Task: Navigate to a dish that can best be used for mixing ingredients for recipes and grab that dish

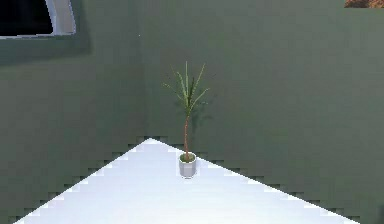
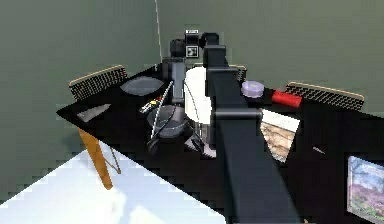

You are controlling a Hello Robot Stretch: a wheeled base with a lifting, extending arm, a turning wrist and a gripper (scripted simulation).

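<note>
Arm side view: the bowl (image 2: 171, 126), dark grey and round, stands on the dark table (image 2: 330, 138) near its front edge, just left of the arm (image 2: 235, 140). The hand (image 2: 172, 88) appears above the bowl in the picture. It cannot be told whether it is over, beside or touching the bowl, whether its fingers are spread or pressed together, or whether it holds anything.

Handling, as judged: the bowl looks stiff and smooth-walled, fairly light but slippery, and likely to slide on the table if nudged. The best hold is across the rim, one finger inside the wall and one outside.

Orientation: mouth up, base flat on the table. Being round, it has no long axis along the table. Its only axis runs straight up, so any point on the rim serves equally. A grey plate (image 2: 140, 85) lies farther out.
</note>
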